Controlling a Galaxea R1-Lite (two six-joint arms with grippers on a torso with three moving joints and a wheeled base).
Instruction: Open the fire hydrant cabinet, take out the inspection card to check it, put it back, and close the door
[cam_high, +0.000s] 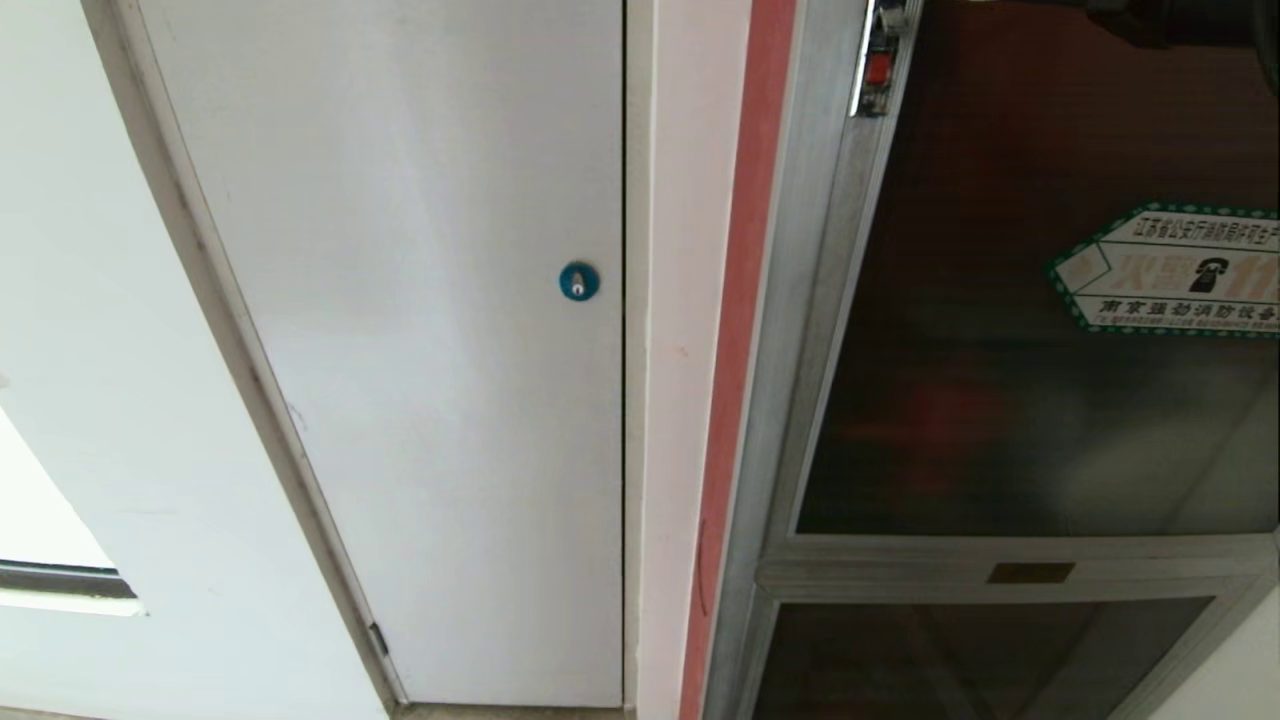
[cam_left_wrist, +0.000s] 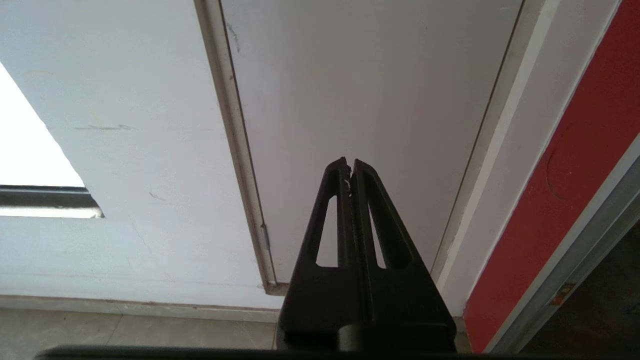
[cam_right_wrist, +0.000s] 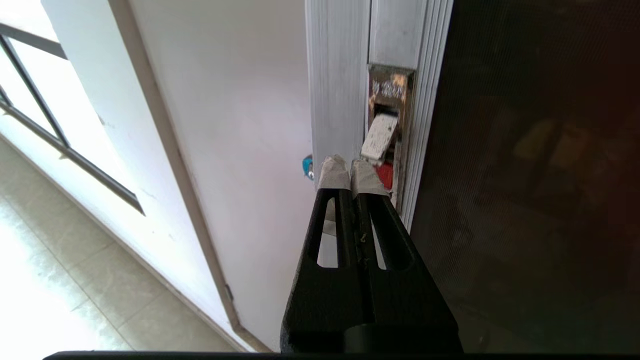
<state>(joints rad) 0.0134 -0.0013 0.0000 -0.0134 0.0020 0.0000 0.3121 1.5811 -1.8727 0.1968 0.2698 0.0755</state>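
Note:
The fire hydrant cabinet (cam_high: 800, 350) stands at the right, framed in silver aluminium. Its door (cam_high: 1000, 350) is a dark glass panel with a green-bordered sticker (cam_high: 1170, 270), and it lies flush in the frame. A small red latch (cam_high: 878, 70) sits high on the door's edge. In the right wrist view my right gripper (cam_right_wrist: 350, 167) is shut, and its taped fingertips (cam_right_wrist: 334, 172) are still short of the latch (cam_right_wrist: 385, 175), just below the latch's silver lever (cam_right_wrist: 379, 136). My left gripper (cam_left_wrist: 348, 162) is shut on nothing, low before the white door. The inspection card is hidden.
A plain white door (cam_high: 420, 350) with a blue round lock (cam_high: 578, 281) stands left of the cabinet, with a red strip (cam_high: 740, 350) between them. A shorter dark glass panel (cam_high: 960, 660) sits below the door. Tiled floor (cam_left_wrist: 125, 330) and a window (cam_right_wrist: 30, 90) lie further left.

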